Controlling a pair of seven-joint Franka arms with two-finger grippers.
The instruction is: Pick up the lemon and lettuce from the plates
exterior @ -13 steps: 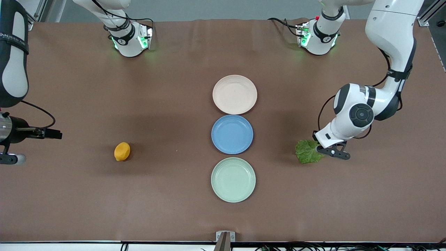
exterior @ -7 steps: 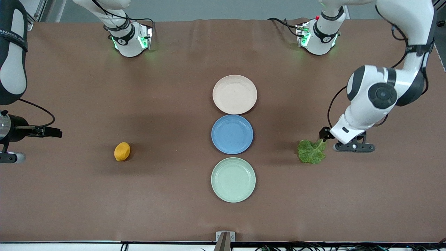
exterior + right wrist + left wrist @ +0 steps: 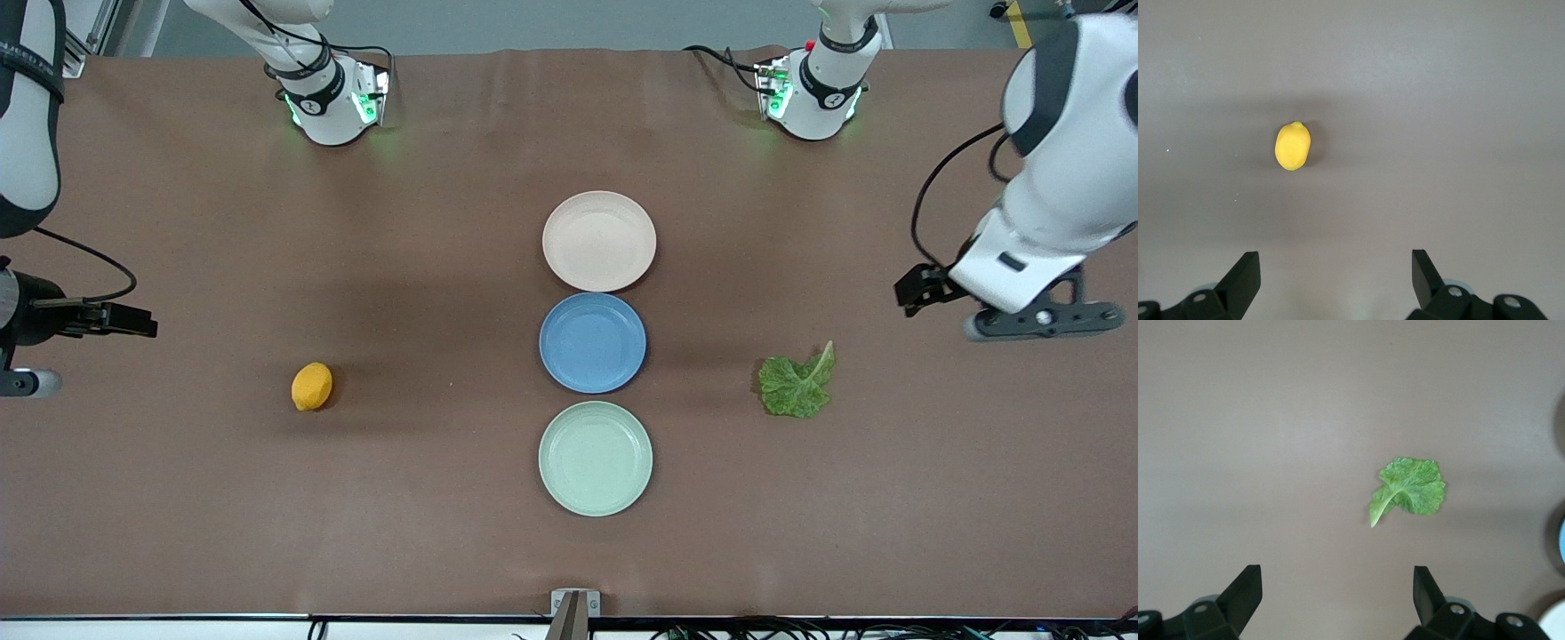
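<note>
The lemon (image 3: 311,386) lies on the bare table toward the right arm's end and also shows in the right wrist view (image 3: 1293,146). The lettuce (image 3: 797,384) lies flat on the table toward the left arm's end and also shows in the left wrist view (image 3: 1408,488). The beige-pink plate (image 3: 598,240) and the mint green plate (image 3: 595,458) are both empty. My left gripper (image 3: 914,292) is open and empty over bare table, apart from the lettuce (image 3: 1338,580). My right gripper (image 3: 133,320) (image 3: 1336,261) is open and empty over bare table, apart from the lemon.
An empty blue plate (image 3: 592,342) sits between the two task plates in a row at the table's middle. The arm bases (image 3: 331,102) (image 3: 811,93) stand along the table edge farthest from the front camera. Brown table surface surrounds the lemon and the lettuce.
My left gripper has let go of the lettuce's stem end, risen and pulled away toward the left arm's end of the table. The lettuce stays on the table. The right gripper has barely moved.
</note>
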